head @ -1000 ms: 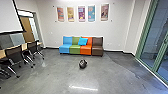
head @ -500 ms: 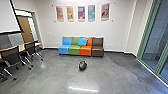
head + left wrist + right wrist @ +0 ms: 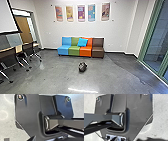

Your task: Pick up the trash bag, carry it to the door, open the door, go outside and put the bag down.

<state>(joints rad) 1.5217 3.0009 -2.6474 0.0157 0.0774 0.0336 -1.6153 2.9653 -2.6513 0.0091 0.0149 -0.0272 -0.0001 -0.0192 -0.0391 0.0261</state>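
Observation:
A small, dark, rounded trash bag (image 3: 82, 67) lies on the grey floor in the head view, ahead of the robot and in front of the sofa. At the right edge of that view stands a green-framed glass door or window (image 3: 151, 42). The left and right wrist views show the robot's own dark plate and jointed bar over pale floor. The state of either gripper cannot be made out.
A sofa (image 3: 85, 51) in blue, green, orange and brown stands against the far wall. Tables and black chairs (image 3: 28, 51) line the left side, with a wooden door (image 3: 24, 29) behind them. Polished floor (image 3: 57, 75) surrounds the bag.
The head view has shifted slightly closer to the sofa, so the camera has moved forward. The bag lies on the floor as before.

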